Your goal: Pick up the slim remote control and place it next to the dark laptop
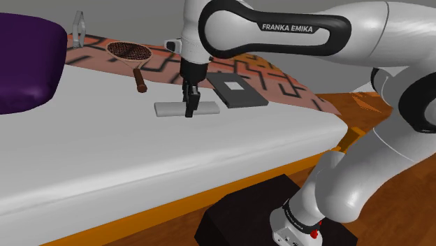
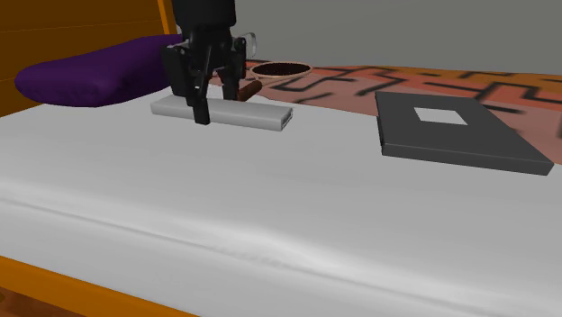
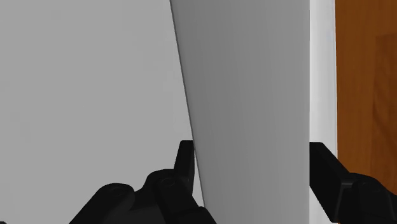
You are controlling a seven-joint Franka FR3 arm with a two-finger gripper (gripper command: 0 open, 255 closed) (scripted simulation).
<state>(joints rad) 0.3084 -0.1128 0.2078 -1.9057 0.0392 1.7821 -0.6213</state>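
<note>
The hand (image 1: 189, 110) pinched the slim grey remote (image 1: 170, 109) across its width near mid-length. The remote lay on the bed (image 1: 140, 161) at the dark laptop's (image 1: 241, 92) eight o'clock and looked light, rigid and probably smooth-sided.

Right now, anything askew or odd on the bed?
Nothing stands out. The remote lies flat on the sheet under the gripper; the laptop lies closed and flat; the racket rests on the patterned blanket.

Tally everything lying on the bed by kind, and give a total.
Grey remote: 1
Dark laptop: 1
Brown racket: 1
Purple pillow: 1
Patterned blanket: 1
Small grey tool, kind unclear: 1
Total: 6
</note>
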